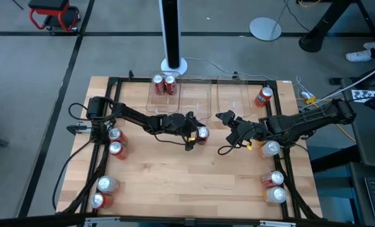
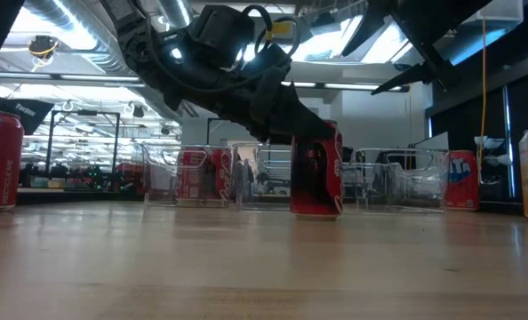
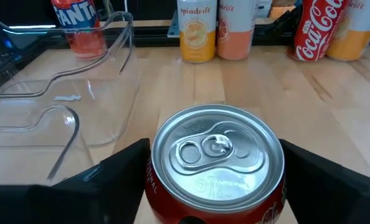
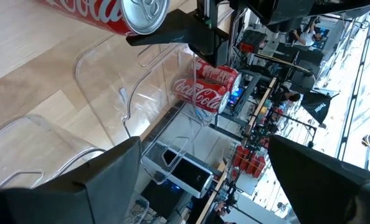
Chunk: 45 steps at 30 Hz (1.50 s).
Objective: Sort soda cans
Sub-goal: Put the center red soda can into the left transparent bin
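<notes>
Wooden table [image 1: 194,183], three clear bins [image 1: 175,101] at the far edge, the left one with two red cans [image 1: 163,84] in it. Other cans stand along both side edges.

Left gripper [image 1: 197,133] is at mid-table around a red can [image 1: 202,133], just in front of the middle bin. The can is upright, long axis vertical, silver top [image 3: 217,155] showing between the two fingers [image 3: 104,180]. One finger sits on each side; jaws look spread around the body, a firm hold can't be confirmed, and the can rests on the table in the low view.

Right gripper [image 1: 228,123] hangs open and empty near the right bin [image 1: 235,98], apart from any can.

Left arm is nearer; bin lies just beyond the can.
</notes>
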Motion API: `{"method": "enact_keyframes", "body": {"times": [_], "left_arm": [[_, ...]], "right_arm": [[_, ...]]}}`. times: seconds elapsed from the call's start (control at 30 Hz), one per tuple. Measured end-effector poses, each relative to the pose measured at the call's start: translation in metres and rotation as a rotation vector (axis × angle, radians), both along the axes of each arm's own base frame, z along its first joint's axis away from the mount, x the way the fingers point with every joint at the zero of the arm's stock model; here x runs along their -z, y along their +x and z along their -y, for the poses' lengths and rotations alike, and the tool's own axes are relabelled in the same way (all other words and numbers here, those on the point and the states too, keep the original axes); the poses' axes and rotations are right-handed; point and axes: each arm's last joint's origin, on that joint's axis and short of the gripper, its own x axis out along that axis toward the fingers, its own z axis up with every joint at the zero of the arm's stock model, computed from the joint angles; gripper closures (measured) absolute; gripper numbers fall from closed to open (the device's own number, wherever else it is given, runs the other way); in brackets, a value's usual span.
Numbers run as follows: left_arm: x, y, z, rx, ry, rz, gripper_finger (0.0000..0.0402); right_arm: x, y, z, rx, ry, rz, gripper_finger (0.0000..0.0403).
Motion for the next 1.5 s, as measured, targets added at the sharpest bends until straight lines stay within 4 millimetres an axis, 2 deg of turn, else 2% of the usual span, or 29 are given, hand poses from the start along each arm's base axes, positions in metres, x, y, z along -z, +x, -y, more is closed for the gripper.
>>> {"method": "enact_keyframes", "body": {"times": [0.43, 0.73, 1.2, 1.5], "left_arm": [[-0.005, -0.002, 0.001, -0.002, -0.01, 0.001, 0.0096], [-0.025, -0.006, 0.004, 0.009, -0.002, 0.047, 0.0099], [-0.078, -0.031, 0.003, -0.055, 0.031, 0.077, 0.0101], [-0.116, -0.068, -0.002, -0.219, 0.136, 0.104, 0.0101]], "right_arm": [[0.0, 0.0, 0.0, 0.0, 0.0, -0.001, 0.0054], [0.0, 0.0, 0.0, 0.0, -0.001, -0.003, 0.0054], [0.0, 0.0, 0.0, 0.0, -0.001, -0.004, 0.0054], [0.001, 0.0, 0.0, 0.001, 0.001, -0.007, 0.0054]]}}
